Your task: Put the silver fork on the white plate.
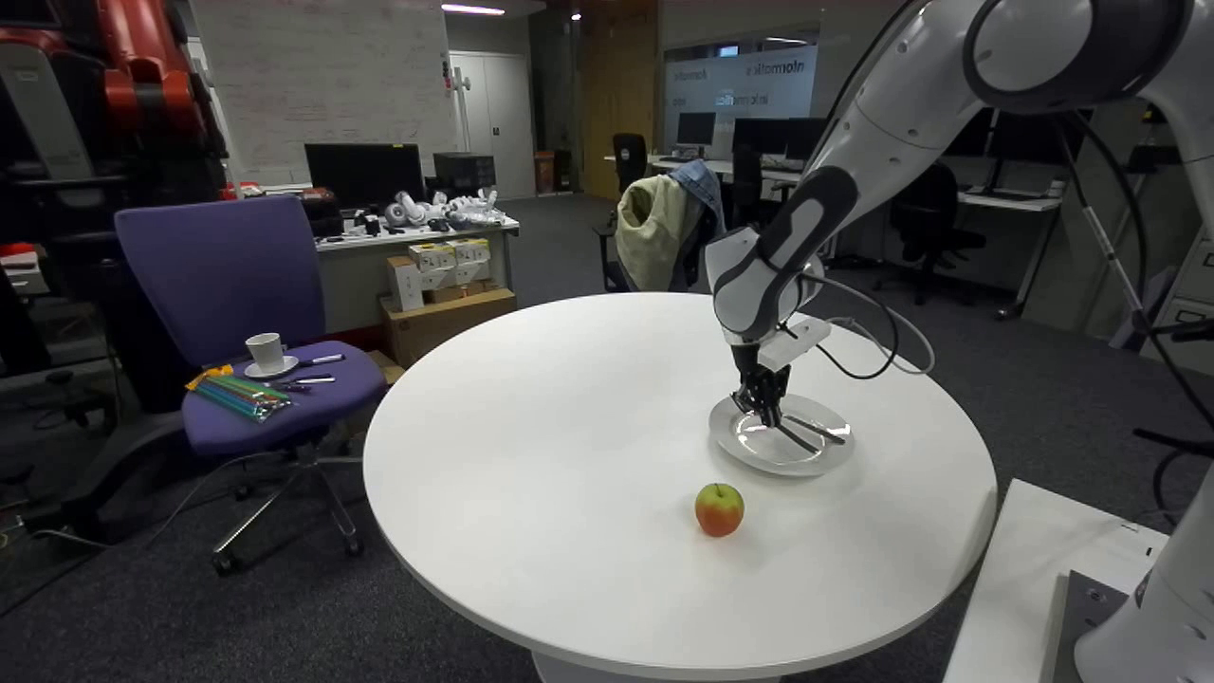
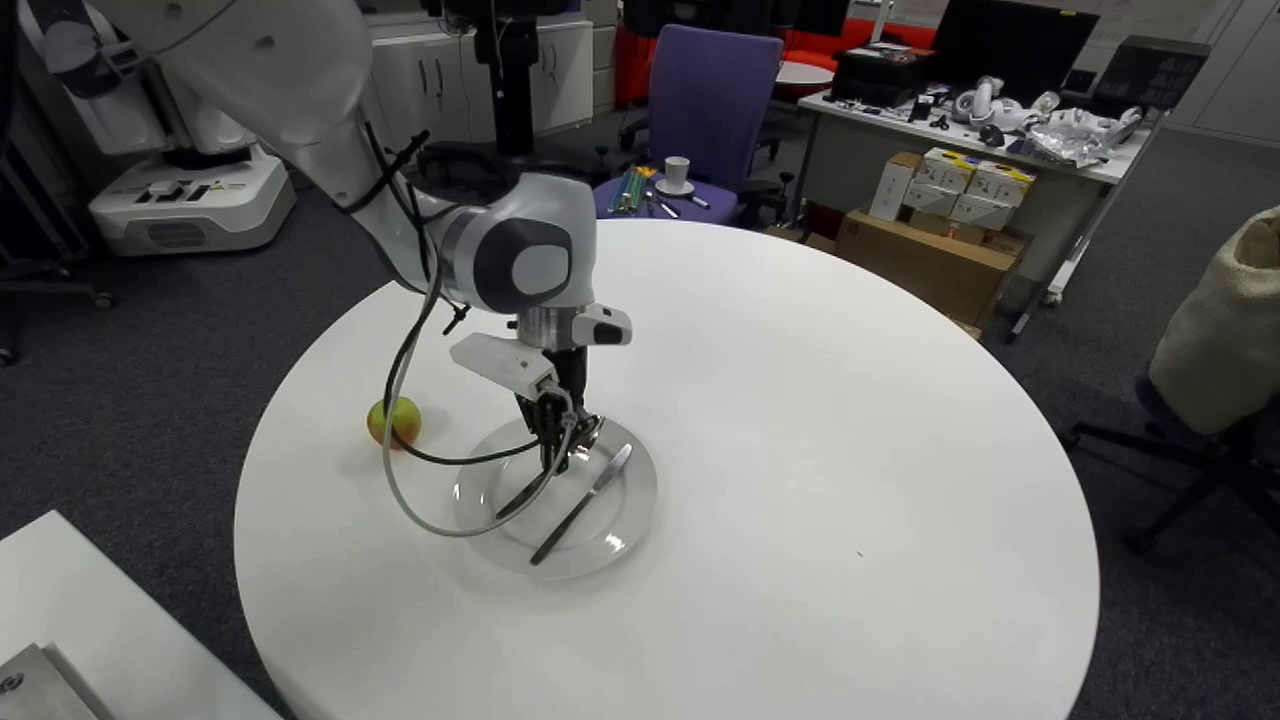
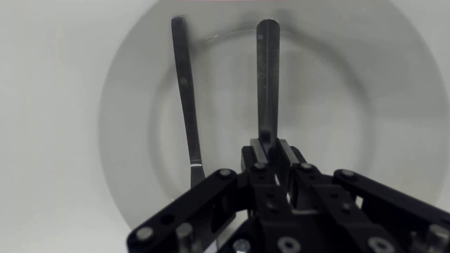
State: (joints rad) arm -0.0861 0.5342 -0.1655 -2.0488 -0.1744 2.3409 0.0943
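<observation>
The white plate [image 1: 773,466] lies on the round table, also in an exterior view [image 2: 632,520] and the wrist view [image 3: 123,116]. My gripper [image 1: 771,421] points down over the plate, also in an exterior view [image 2: 556,465]. In the wrist view its fingers [image 3: 270,149] are shut on the silver fork [image 3: 268,77], around the handle. The handle sticks out over the plate in both exterior views [image 1: 798,437] [image 2: 522,496]. The fork's head is mostly hidden by the gripper. I cannot tell whether the fork touches the plate.
A knife [image 3: 186,91] lies on the plate beside the fork, also in an exterior view [image 2: 582,508]. An apple [image 1: 719,510] stands on the white tabletop [image 1: 569,427] near the plate. A purple chair [image 1: 228,275] with a cup [image 1: 266,352] stands beyond the table.
</observation>
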